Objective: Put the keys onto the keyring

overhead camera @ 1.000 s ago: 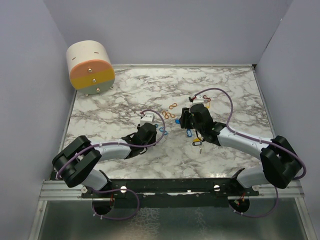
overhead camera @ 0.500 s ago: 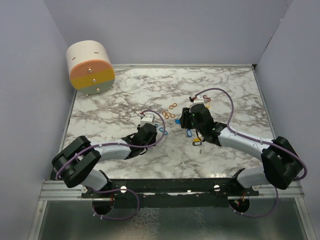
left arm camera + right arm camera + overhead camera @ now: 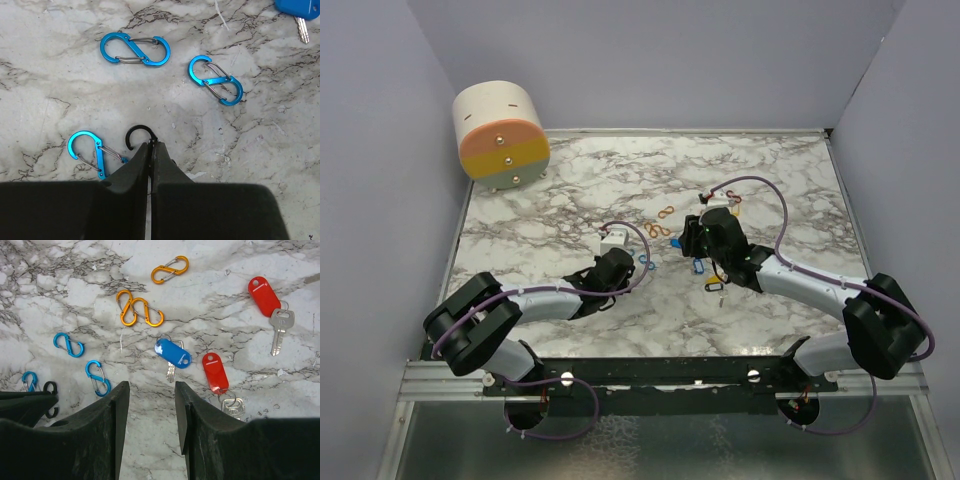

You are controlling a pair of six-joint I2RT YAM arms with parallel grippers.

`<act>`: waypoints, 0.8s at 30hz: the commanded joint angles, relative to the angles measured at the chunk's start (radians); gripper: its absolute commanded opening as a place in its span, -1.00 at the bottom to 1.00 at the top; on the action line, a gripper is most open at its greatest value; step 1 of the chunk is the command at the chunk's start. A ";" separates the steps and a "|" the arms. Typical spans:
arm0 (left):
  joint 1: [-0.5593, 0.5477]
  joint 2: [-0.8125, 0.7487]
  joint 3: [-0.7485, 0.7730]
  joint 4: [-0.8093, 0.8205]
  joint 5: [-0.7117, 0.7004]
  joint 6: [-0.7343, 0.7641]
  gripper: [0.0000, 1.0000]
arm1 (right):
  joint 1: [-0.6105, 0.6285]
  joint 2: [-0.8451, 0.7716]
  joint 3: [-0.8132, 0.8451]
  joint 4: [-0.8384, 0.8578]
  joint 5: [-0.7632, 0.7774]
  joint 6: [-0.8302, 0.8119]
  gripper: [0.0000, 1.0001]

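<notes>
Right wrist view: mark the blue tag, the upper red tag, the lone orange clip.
blue tag (image 3: 172, 353), right wrist view, middle of the plastic.
upper red tag (image 3: 264, 296), right wrist view, middle of the plastic.
lone orange clip (image 3: 170, 269), right wrist view, centre bar.

I see a surface (image 3: 570, 180) of white marble veined in grey and black, and on it there are bright blue clips (image 3: 135, 49), orange clips (image 3: 170, 269) and one black clip (image 3: 138, 135). The keys (image 3: 281, 321) are silver metal, two with red tags (image 3: 264, 296) and one with a blue tag (image 3: 172, 352). The drum (image 3: 500, 135) is cream, its face banded orange, yellow and grey.
</notes>
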 commanded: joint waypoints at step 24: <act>-0.005 -0.010 0.198 -0.187 -0.003 0.129 -1.00 | 0.006 0.013 -0.021 -0.214 0.065 0.049 -0.17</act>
